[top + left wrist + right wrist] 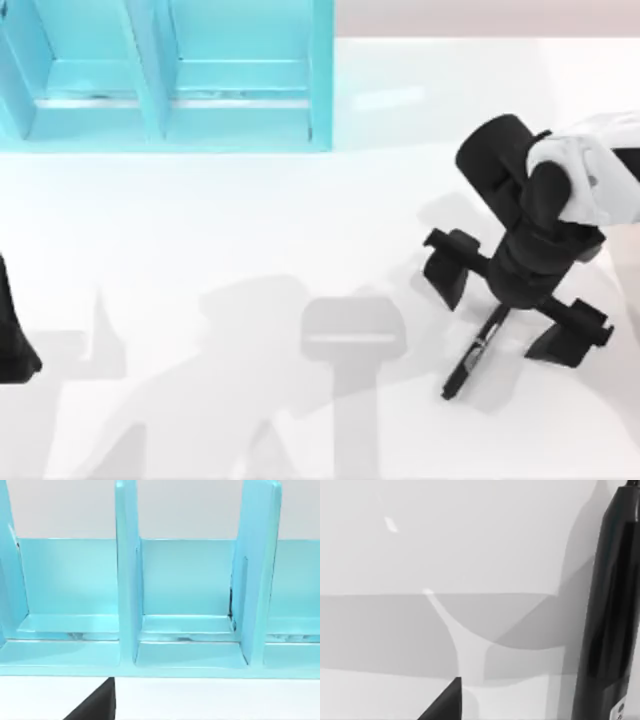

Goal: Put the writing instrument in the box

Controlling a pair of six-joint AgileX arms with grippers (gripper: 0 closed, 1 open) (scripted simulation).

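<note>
Fingers of the right gripper (515, 300) stand spread wide above the slim black pen with a silver band (477, 352), which lies on the white table (250, 230) at the near right, poking out below the wrist, ungrasped. Light blue partitioned box (165, 75) sits far left. Left arm (15, 335) is parked at the left edge.

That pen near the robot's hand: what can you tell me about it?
The pen is slim and glossy black, with a small silver band near its middle. It lies flat on the white table at the right side, slanted. The right gripper is above its upper end, fingers spread wide to either side; contact isn't clear.
</note>
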